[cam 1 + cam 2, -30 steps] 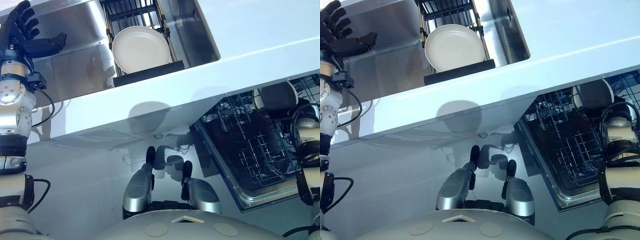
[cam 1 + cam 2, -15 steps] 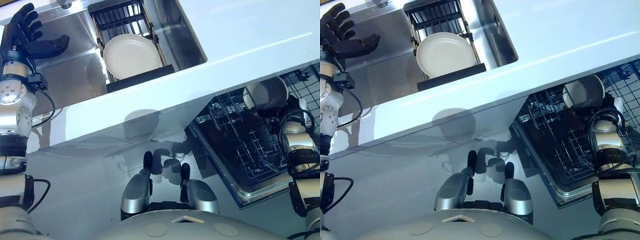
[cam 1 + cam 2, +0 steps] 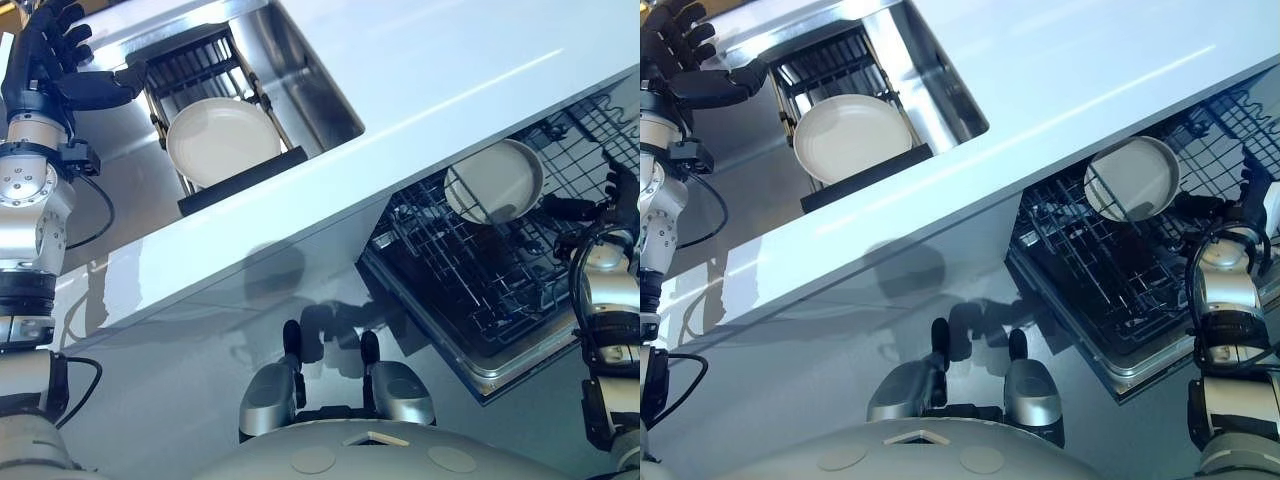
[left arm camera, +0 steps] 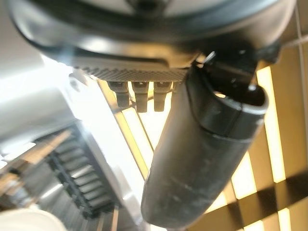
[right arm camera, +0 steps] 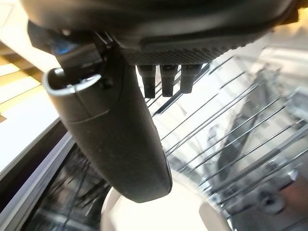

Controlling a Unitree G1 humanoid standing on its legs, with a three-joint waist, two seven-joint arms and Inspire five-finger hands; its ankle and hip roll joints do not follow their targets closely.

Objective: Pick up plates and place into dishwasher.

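The racked plate [image 3: 495, 182] stood on edge among the wires of the dishwasher rack [image 3: 470, 280], just off the fingertips of the right hand [image 5: 115, 134]. That hand was spread and held nothing, with its thumb hanging close over the plate's rim. The plate looked seated, so the step in hand seemed to be drawing the right hand clear. It should back out along the line of its own fingers rather than sweep sideways, because a brush against the rim could tip the plate off its tines. The fingers should stay straight so none hooks a wire.

The left hand [image 3: 42, 70] hung over the sink [image 3: 310, 90], fingers fanned wide and empty. The second plate [image 3: 222, 140] lay beyond its thumb, leaning in the black sink rack [image 3: 195, 65] and not touched. For that pick the thumb should probably go under the raised rim and the fingers across the face, before lifting it over the table [image 3: 450, 60].

Both plates were round, plain off-white and glossy, with a shallow well and a low raised rim. They would likely be smooth and slippery to hold.
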